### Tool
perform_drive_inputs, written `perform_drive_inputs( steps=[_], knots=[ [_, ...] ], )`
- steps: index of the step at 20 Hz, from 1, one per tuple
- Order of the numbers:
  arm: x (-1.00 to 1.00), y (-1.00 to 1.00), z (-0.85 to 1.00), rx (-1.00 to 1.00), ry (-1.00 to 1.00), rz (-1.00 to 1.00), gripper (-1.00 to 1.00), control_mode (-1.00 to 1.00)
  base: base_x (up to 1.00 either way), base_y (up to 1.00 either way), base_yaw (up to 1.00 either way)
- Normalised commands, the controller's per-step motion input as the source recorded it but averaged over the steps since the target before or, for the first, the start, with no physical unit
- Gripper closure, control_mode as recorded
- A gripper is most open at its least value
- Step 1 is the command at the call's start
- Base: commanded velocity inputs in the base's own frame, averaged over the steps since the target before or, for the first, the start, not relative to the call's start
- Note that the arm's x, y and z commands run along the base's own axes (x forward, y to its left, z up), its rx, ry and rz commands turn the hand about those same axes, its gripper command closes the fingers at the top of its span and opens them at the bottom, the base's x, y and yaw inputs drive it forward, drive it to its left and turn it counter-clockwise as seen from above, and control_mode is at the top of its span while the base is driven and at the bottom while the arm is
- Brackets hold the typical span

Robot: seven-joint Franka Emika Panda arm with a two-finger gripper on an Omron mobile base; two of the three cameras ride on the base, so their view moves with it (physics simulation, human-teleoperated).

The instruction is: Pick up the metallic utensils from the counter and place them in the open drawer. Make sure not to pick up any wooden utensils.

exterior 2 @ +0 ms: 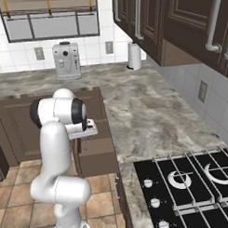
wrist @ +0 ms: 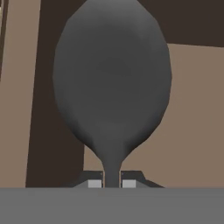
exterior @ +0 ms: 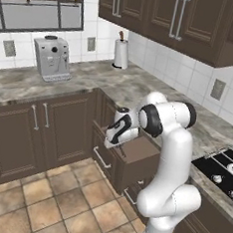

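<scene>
The tool [wrist: 112,183] is seen in the hand view closed narrowly on the thin neck of the dark grey spoon [wrist: 112,83], one fingertip [wrist: 94,183] on each side of it. The spoon's broad oval bowl is pointed away from the tool, with brown drawer surfaces behind it.

In the left base view the hand is held directly above the open drawer [exterior: 135,155], and a thin dark piece of the spoon [exterior: 121,150] is seen hanging below it over the drawer's interior. Whether the spoon touches the drawer cannot be told. The drawer is pulled out from the dark brown base under the table [exterior: 141,88], with its silver bar handle [exterior: 101,157] on the front panel.

Relative to the drawer, a coffee machine [exterior: 52,58] is noted far back on the table at the wall, and a paper towel roll [exterior: 121,53] stands in the back corner. A black stove top [exterior 2: 188,178] is set in the table beside the drawer.
</scene>
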Motion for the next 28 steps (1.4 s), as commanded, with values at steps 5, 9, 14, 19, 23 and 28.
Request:
perform_drive_inputs(
  steps=[5, 9, 14, 19, 23, 28],
  knots=[
    [-0.35, 0.75, -0.33, 0.00, 0.00, 0.00, 1.00, -1.00, 0.00, 0.00, 0.00],
    [-0.42, 0.87, -0.34, 0.00, -0.01, 0.00, 1.00, -1.00, 0.00, 0.00, 0.00],
    [-0.48, 0.80, -0.23, 0.00, -0.01, -0.04, 1.00, -1.00, 0.00, 0.00, 0.00],
    [-0.33, 0.27, 0.02, 0.01, -0.12, -0.15, 1.00, -1.00, 0.00, 0.00, 0.00],
    [-0.02, -0.21, 0.15, 0.05, -0.17, -0.13, 1.00, -1.00, 0.00, 0.00, 0.00],
    [0.18, -0.51, 0.26, 0.09, -0.01, -0.14, 1.00, -1.00, 0.00, 0.00, 0.00]
  ],
)
